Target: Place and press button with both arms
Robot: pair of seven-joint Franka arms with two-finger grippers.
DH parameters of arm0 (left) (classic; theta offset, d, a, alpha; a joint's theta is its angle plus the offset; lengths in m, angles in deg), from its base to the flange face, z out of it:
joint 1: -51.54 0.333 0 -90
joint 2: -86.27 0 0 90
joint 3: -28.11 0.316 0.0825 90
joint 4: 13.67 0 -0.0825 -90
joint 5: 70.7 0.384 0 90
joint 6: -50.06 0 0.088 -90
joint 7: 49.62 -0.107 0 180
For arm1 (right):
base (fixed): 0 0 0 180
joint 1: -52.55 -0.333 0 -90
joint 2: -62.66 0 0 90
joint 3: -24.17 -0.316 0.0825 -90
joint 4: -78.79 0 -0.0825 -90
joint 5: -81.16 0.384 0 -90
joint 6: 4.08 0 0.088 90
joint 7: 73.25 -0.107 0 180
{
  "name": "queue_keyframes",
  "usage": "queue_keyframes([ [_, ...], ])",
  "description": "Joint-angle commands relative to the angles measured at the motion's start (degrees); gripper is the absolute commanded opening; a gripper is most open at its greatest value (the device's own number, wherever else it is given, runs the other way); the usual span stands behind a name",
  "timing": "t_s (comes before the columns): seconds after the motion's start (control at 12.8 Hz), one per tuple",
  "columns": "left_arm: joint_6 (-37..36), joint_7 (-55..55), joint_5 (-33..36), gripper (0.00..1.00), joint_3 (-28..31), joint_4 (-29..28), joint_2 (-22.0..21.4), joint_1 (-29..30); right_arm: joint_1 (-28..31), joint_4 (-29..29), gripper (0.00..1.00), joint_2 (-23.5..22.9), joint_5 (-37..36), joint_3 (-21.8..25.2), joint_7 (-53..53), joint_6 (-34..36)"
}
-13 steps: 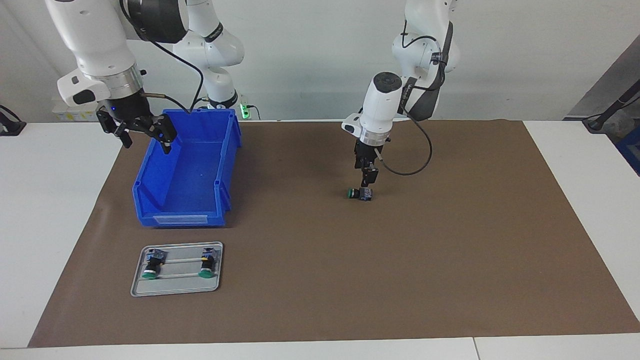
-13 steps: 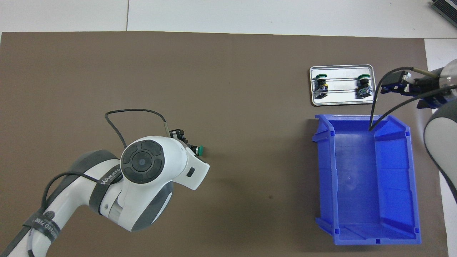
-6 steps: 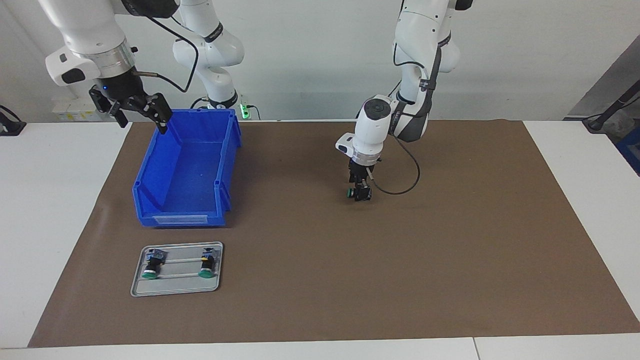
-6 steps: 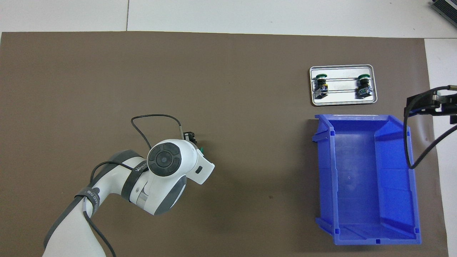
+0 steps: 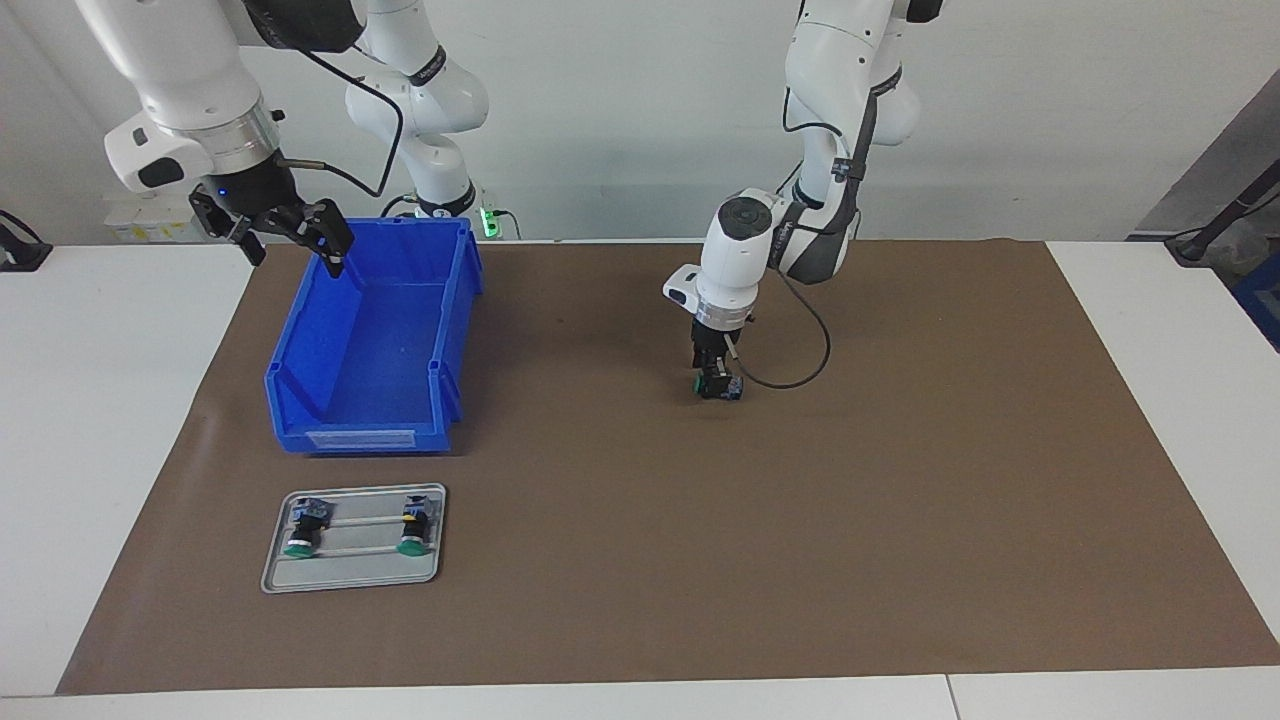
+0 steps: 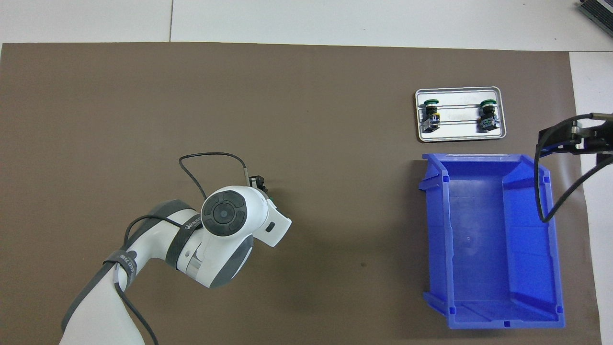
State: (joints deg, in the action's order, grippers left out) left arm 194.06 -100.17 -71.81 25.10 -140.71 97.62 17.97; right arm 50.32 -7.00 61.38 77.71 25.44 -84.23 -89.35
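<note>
The left hand (image 5: 718, 385) had dropped onto the button (image 5: 722, 388) on the worktop (image 5: 900, 480); whether it had clamped, I cannot tell. The right hand (image 5: 290, 240) hung apart over the bin (image 5: 375, 340).

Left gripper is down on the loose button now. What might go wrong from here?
1. The button lies on its side on the mat under the left gripper; a closing grip may roll or push it away.
2. The right gripper hangs open over the bin rim; dropping low, it may hit the wall.
</note>
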Motion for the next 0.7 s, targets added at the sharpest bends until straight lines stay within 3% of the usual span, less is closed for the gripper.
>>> queue_keyframes([
  [0.0,-1.7,1.0,0.6,0.74,1.0,0.8,0.7,-1.1,0.2,-0.4,1.00,0.4,1.1,-0.2,0.6,0.5],
  [0.23,-3.3,1.4,0.6,0.83,1.0,2.0,0.7,-0.8,0.2,-0.4,1.00,0.4,1.1,-0.2,0.6,0.6],
  [0.62,-0.3,2.6,0.0,0.77,0.6,1.6,1.3,2.0,0.2,-0.3,1.00,0.4,1.1,-0.2,0.5,0.5],
])
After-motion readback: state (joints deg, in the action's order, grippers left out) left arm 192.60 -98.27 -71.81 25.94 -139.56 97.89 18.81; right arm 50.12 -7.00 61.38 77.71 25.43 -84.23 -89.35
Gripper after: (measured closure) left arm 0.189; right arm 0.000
